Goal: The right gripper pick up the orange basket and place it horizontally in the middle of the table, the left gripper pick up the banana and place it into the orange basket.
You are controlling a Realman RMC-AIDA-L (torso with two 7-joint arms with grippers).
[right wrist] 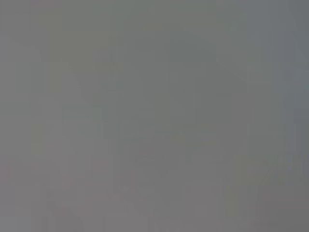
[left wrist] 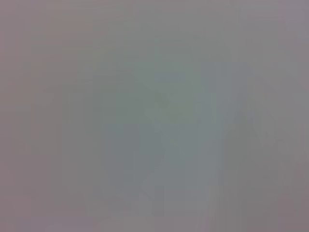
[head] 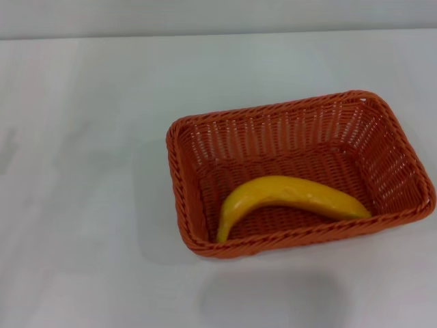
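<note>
The curved yellow plastic banana (head: 290, 197) is seen lying inside the rectangular orange woven basket (head: 298, 173), right of the white tabletop's (head: 82, 171) centre. Neither gripper is shown, so finger state cannot be told. Little risk is judged left.

Head camera: looks forward and down at the table (head: 82, 205) | both wrist cameras: only blank grey, no shared part discernible

Soft even light, faint shadows on the table (head: 82, 205), both wrist views featureless grey blur
</note>
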